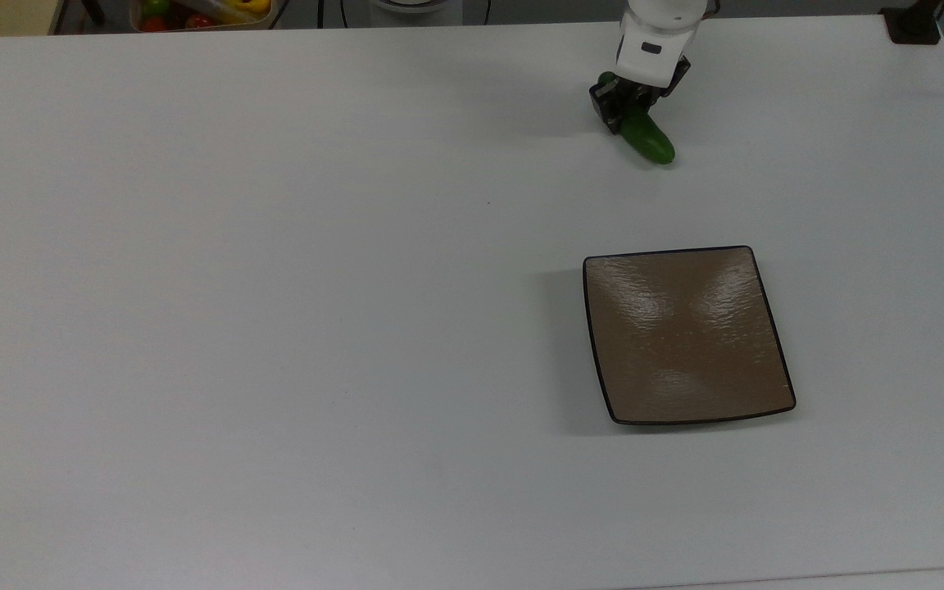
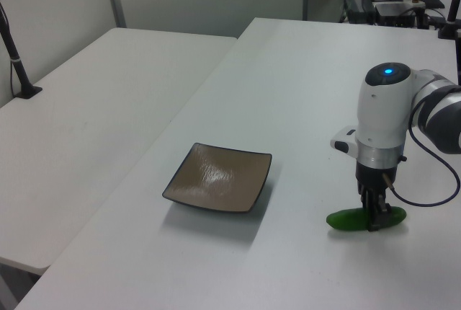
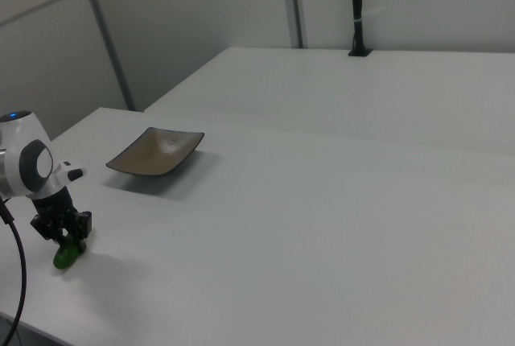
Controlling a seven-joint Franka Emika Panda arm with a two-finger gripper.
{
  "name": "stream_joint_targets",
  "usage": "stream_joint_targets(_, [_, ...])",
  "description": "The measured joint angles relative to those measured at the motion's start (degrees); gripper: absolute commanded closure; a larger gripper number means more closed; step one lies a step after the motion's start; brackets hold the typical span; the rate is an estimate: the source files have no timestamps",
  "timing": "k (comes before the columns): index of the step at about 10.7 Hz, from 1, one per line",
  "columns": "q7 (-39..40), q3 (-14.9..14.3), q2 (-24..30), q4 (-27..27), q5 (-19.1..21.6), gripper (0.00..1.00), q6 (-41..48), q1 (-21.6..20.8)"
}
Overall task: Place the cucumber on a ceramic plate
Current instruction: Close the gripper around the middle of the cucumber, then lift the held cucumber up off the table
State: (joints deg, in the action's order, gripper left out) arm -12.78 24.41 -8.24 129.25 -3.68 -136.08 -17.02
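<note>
The dark green cucumber (image 1: 649,141) lies on the white table near the far edge in the top view, well up from the ceramic plate (image 1: 689,336). My gripper (image 1: 626,108) reaches straight down with its fingers shut on the cucumber near its middle. In the left view the cucumber (image 2: 344,219) sits low on the table surface with the gripper (image 2: 375,218) clamped near its middle, and the brown square plate (image 2: 220,178) lies to the left. In the right view the gripper (image 3: 67,237) holds the cucumber (image 3: 63,256) at the lower left, and the plate (image 3: 157,151) is beyond.
A tray of colourful vegetables (image 1: 201,11) stands past the table's far edge at the top view's upper left. A black post base (image 1: 914,24) sits at the far right corner. A second white table (image 2: 86,108) adjoins in the left view.
</note>
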Motion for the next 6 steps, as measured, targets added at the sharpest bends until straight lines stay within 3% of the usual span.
stream_joint_targets(6, [-2.1,0.0,1.6,-1.9,0.0,0.89,2.7,1.2])
